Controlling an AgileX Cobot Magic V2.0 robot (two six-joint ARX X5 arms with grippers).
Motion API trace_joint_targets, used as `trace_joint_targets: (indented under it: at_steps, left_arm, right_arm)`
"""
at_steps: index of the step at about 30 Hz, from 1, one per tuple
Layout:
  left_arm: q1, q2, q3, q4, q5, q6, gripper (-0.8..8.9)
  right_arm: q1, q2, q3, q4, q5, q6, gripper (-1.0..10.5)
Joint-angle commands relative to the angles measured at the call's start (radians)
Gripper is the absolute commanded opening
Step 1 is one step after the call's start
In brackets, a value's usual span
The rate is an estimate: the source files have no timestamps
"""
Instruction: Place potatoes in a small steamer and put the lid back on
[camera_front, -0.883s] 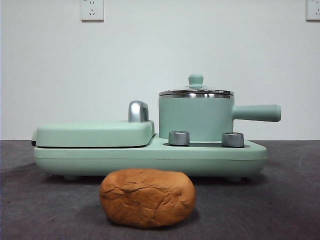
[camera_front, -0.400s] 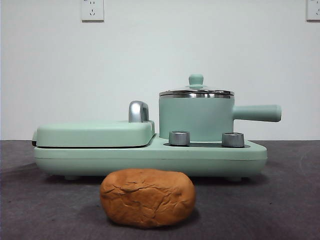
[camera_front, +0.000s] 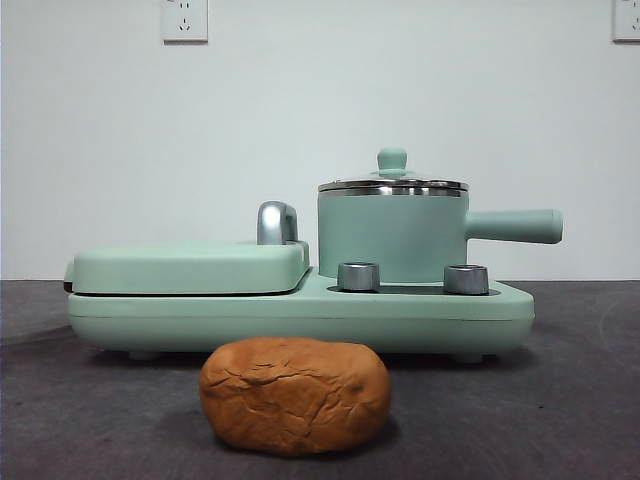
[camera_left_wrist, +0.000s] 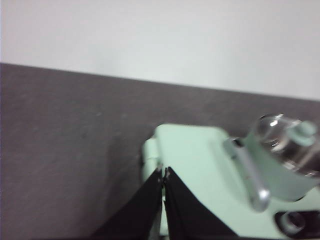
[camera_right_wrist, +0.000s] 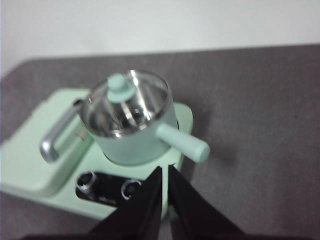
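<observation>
We start with the mint-green cooker base (camera_front: 300, 318) that fills the middle of the dark table (camera_front: 570, 400), its flat hinged griddle (camera_front: 188, 267) shut on the left half and 2 steel dials on the right half. The small steamer (camera_front: 392, 236) stands on that right half, behind the dials, with its straight side handle (camera_front: 513, 226) pointing right. The lid (camera_front: 392, 184) sits squarely on the steamer's steel rim, knob up, so the pot is closed. The potato (camera_front: 294, 395) lies alone on the table on the near side of the base, just in front of it, with nothing touching it. We judge that no step is under way yet: neither arm shows in the front view, and both are moving high above. The right gripper (camera_right_wrist: 164, 172) hangs above the near side of the steamer with its 2 jaws pressed together, while the left gripper (camera_left_wrist: 163, 173) hangs above the griddle end of the base, jaws likewise pressed together. As we read it, the first move is the lid, which calls for one gripper to spread its jaws, come down over the small knob (camera_right_wrist: 119, 86), pinch it and lift straight up, then set the lid aside, leaving the pot clear for the potato.
</observation>
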Motion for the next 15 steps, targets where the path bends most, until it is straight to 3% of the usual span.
trace_joint_targets:
  at_steps: [1, 12, 15]
  left_arm:
    - [-0.012, 0.037, 0.040, -0.032, -0.017, 0.101, 0.10]
    - [-0.175, 0.162, 0.053, -0.149, -0.010, 0.391, 0.11]
    - [-0.231, 0.182, 0.053, -0.144, 0.010, 0.420, 1.57]
  right_arm:
    - [0.016, 0.068, 0.045, -0.019, -0.003, -0.087, 0.2]
    - [0.124, 0.195, 0.080, -0.086, 0.004, -0.328, 0.2]
    - [0.162, 0.195, 0.080, -0.094, 0.004, -0.414, 0.6]
